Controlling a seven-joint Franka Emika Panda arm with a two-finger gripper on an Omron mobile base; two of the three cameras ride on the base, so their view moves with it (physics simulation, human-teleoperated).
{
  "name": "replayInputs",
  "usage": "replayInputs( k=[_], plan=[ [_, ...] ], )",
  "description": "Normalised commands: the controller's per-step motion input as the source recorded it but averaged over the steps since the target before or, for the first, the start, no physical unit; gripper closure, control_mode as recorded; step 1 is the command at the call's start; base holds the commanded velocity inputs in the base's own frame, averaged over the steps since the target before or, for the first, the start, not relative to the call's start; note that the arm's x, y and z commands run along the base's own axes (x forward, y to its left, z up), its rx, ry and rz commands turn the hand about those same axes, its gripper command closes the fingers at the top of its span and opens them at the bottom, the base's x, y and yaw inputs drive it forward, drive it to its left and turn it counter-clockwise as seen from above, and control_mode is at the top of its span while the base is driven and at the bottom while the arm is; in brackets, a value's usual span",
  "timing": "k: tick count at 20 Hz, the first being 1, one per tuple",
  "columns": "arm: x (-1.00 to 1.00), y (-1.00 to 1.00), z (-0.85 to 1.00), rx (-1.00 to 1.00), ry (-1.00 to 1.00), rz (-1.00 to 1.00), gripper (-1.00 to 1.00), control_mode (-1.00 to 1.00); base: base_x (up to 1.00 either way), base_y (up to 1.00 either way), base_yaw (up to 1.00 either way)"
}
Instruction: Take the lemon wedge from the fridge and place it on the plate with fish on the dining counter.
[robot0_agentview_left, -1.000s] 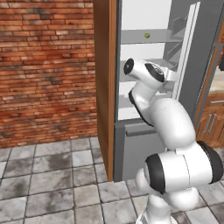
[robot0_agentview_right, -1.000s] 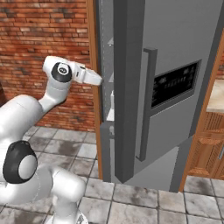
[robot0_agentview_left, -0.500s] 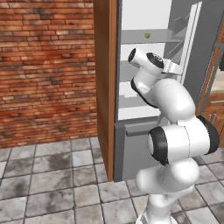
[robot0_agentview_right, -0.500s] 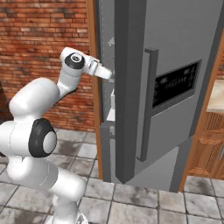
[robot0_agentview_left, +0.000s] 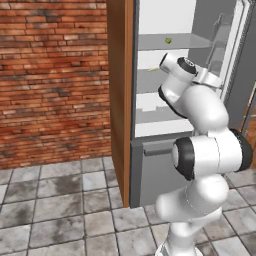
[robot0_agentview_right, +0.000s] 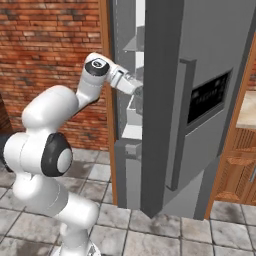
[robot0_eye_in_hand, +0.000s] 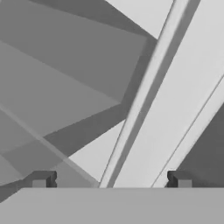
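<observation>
The grey steel fridge (robot0_agentview_right: 205, 60) stands with its door (robot0_agentview_left: 240, 75) partly open, white shelves (robot0_agentview_left: 150, 100) showing inside. A small yellow-green piece, likely the lemon wedge (robot0_agentview_left: 168, 40), lies on the upper shelf. My hand (robot0_agentview_left: 209, 78) reaches in at middle-shelf height, below and right of that piece, pointing toward the door side. In the right base view the hand (robot0_agentview_right: 131, 84) slips behind the door's edge. My gripper (robot0_eye_in_hand: 109, 179) is open, with nothing between its fingertips (robot0_eye_in_hand: 40, 179), and faces white and grey inner panels. The plate with fish and the dining counter are out of view.
A red brick wall (robot0_agentview_left: 50, 75) and a brown wooden side panel (robot0_agentview_left: 120, 100) flank the fridge on the left. A beige-topped counter over brown wooden cabinets (robot0_agentview_right: 242, 150) stands to the right. Grey floor tiles (robot0_agentview_left: 60, 200) lie in front. A thin yellow streak (robot0_agentview_left: 152, 69) lies on the second shelf.
The arm has pushed further forward and the hand has gone deeper into the fridge, toward the door side. The gripper has stayed open.
</observation>
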Motion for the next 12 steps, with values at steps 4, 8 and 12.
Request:
replayInputs(
  k=[4, 8, 12],
  plan=[
    [-0.96, -1.0, -0.14, 0.0, -0.01, -0.13, -1.0, -1.0, 0.0, 0.0, 0.0],
    [-1.0, -1.0, -0.08, 0.06, -0.08, -0.02, -1.0, -1.0, 0.0, 0.0, 0.0],
    [-1.0, -1.0, -0.05, 0.11, -0.09, 0.0, -1.0, -1.0, 0.0, 0.0, 0.0]
  ],
)
